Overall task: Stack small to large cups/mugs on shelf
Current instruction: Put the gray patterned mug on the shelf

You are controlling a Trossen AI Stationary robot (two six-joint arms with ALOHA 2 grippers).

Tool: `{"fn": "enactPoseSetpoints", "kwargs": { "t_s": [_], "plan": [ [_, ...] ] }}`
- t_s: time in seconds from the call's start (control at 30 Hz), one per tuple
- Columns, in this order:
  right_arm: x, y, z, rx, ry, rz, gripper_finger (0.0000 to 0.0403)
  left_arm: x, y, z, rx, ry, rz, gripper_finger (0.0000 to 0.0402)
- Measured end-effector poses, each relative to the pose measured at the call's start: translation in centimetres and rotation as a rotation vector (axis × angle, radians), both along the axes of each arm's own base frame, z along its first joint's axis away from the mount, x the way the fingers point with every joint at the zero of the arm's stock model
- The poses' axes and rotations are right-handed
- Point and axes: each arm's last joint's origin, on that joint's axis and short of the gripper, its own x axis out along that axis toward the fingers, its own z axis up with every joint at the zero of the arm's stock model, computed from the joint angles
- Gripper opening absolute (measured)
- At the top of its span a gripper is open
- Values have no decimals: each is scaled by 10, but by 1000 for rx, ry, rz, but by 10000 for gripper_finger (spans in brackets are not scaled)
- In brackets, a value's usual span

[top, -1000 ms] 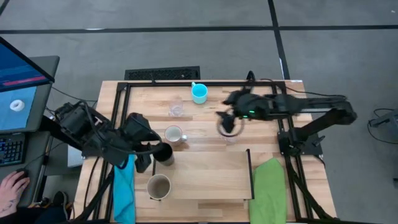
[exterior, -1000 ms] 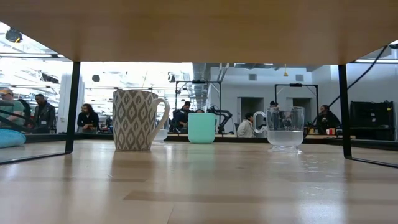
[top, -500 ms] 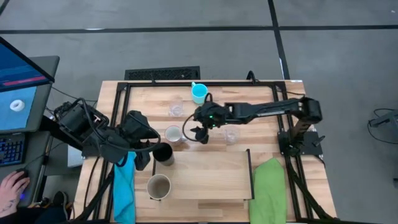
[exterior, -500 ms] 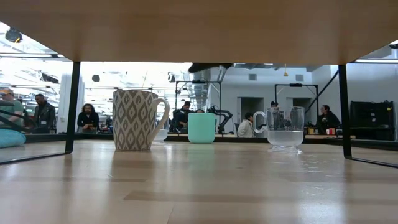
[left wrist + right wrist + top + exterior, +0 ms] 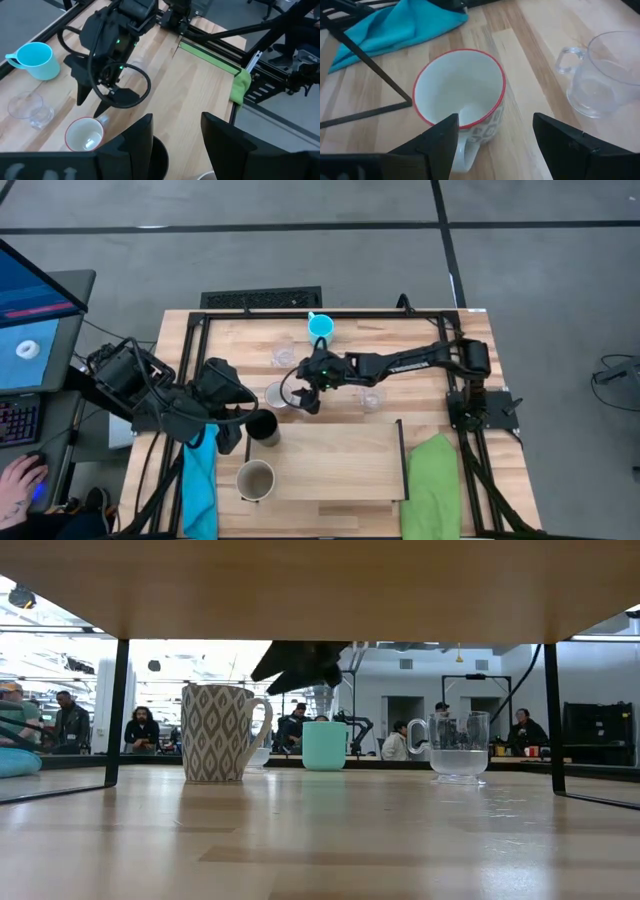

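Finding the white mug (image 5: pixel 279 395) standing upright on the table (image 5: pixel 430 350), just beyond the shelf's (image 5: pixel 330 465) far-left corner, red-rimmed and empty inside in the right wrist view (image 5: pixel 460 95) and patterned on its side in the low view (image 5: pixel 217 732). Hanging just to the right of it with the right gripper (image 5: pixel 300 398), claw spread wide, one finger at the rim (image 5: pixel 502 135) by the handle and the other off to the side, about level with the mug's top in the low view (image 5: pixel 300 662); reaching in from the table's right edge with that arm stretched long. Seeing the same gripper from the left wrist (image 5: pixel 92 105), poised just beside the mug (image 5: pixel 85 134). Keeping the tumbler (image 5: pixel 265 427) upright at the shelf's far-left corner, with the left gripper (image 5: pixel 243 425) right against it; not possible to tell its grip. Noting the tan mug (image 5: pixel 255 479) standing at the shelf's near-left corner. Placing the far glass (image 5: pixel 284 357) between the white mug and the table's far edge (image 5: pixel 605 75), the blue mug (image 5: pixel 320 328) by the far edge near its middle (image 5: pixel 324 745), and the right glass (image 5: pixel 371 398) just beyond the shelf's far edge toward its right (image 5: pixel 459 745). Spotting a teal cloth (image 5: pixel 200 480) along the table's left edge and a green cloth (image 5: pixel 432 485) at its near-right corner.
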Motion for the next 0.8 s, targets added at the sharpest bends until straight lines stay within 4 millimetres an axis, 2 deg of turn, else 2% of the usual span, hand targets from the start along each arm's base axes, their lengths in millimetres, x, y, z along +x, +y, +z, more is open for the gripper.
{"fn": "enactPoseSetpoints", "kwargs": {
  "t_s": [0.17, 0.3, 0.47, 0.63, 0.8],
  "plan": [
    [14, -1, -2, -1, -14, -1, 279, 0, 0, 0, -5, -2, 5, 158],
    [18, 1, 3, -2, -21, 4, 279, 0, 0, 0, -6, -1, 6, 158],
    [18, -1, 5, -13, -20, -17, 279, 0, 0, 0, -4, -1, 4, 158],
    [18, -2, -8, 5, 35, -40, 279, 0, 0, 0, -5, -1, 4, 158],
    [18, -4, -6, 7, 36, -43, 279, 0, 0, 0, -5, -1, 4, 158]
  ]
}}
